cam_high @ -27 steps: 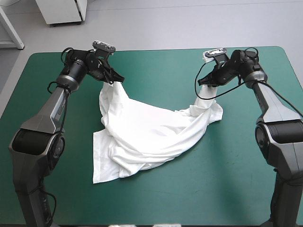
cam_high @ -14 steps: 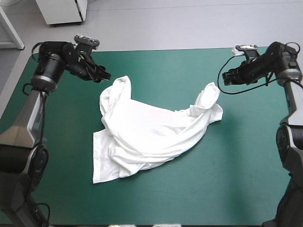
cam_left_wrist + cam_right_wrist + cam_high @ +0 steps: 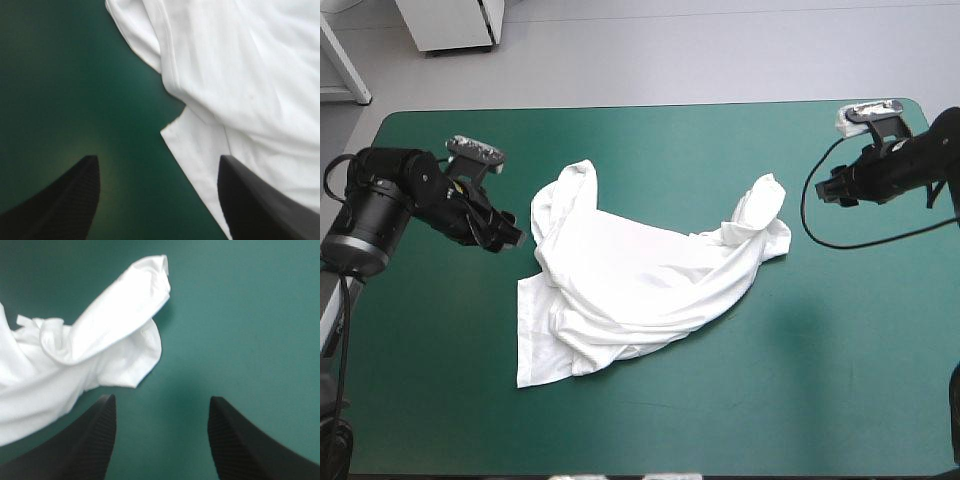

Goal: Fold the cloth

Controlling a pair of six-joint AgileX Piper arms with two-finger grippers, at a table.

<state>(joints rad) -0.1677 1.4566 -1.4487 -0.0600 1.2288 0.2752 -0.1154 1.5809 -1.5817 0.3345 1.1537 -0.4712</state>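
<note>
Both open, empty: left gripper point(image 3: 510, 238) and right gripper point(image 3: 828, 190) flank the crumpled T-shirt point(image 3: 640, 280); flatten it before you fold.

Rectangular tabletop point(image 3: 740, 410) with rounded corners, spread with a smooth teal-green fabric cover point(image 3: 650, 135) that reaches every visible edge. A white, short-sleeved fabric T-shirt point(image 3: 640, 280) lies directly on the cover, crumpled, about the middle and slightly toward the tabletop's left edge. Two rolled ends of the T-shirt point toward the far edge, well apart, with a sagging span of creased fabric between them. Toward the near edge a flatter panel ends in a squared corner lying flush on the cover. Teal-green cover shows on all sides of the T-shirt.
</note>
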